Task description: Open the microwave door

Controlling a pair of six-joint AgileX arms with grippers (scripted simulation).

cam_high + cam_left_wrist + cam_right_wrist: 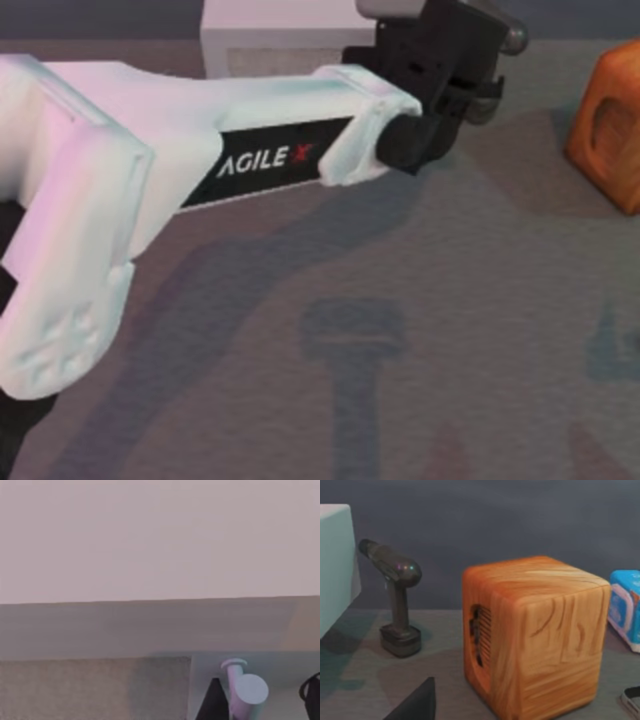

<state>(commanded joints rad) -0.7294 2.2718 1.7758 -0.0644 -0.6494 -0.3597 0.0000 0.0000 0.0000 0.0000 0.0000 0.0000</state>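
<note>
1. The left arm [200,150] takes up most of the top view, stretching from the near left out to the far middle of the table [420,300], "AGILE X" printed on its side.
2. The left gripper [455,85] sits right up against the microwave [270,40] at the far edge, over the right end of its front. Only a strip of the white box and a bit of the microwave door [285,62] with its speckled window show behind the arm.
3. In the left wrist view it's really close: the white top of the microwave fills the upper half, the mesh window of the door is below, and the round end of the door's upright bar handle beside it sits just past a dark fingertip [212,702].
4. Jaws look spread, one finger on each side of the handle, nothing gripped. The door looks flat and shut.
5. The right gripper [415,705] only shows as a dark finger tip in its own wrist view, so its jaws are a can't-tell.
6. That view also shows an orange wooden box [535,635], a dark drill [395,600] standing upright between it and the microwave, and a blue pack [625,605] far right.
</note>
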